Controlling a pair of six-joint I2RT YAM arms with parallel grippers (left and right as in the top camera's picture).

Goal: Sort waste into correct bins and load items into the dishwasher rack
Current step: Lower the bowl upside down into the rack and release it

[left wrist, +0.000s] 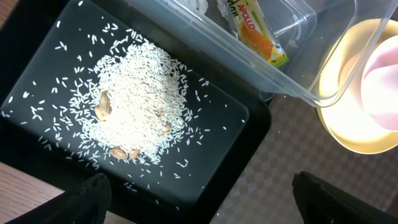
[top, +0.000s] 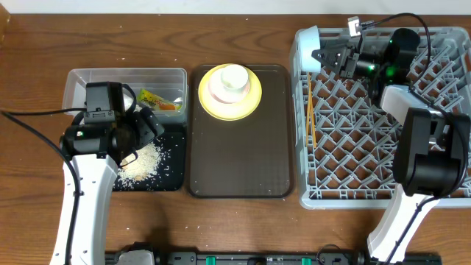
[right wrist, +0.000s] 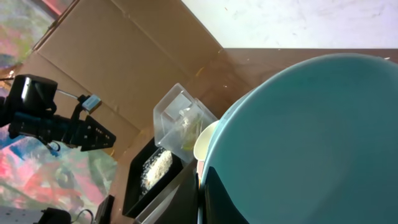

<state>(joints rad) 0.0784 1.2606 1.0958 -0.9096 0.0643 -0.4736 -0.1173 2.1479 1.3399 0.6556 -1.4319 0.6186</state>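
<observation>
Light-blue bowl [top: 307, 46] is clenched in our right jaws over the grey rack's [top: 346, 158] far left corner. Our left jaws hang released above rice [left wrist: 140, 106] in the black tray [left wrist: 236, 146].

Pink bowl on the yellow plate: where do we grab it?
Pinch the pink bowl at its rim from straight above, one finger inside and one outside. It sits upright on the yellow plate, opening up, and looks too wide to span.

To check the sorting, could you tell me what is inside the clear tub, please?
The clear tub holds the snack wrapper and something white, likely tissue, cropped. The left arm covers part of it.
</observation>
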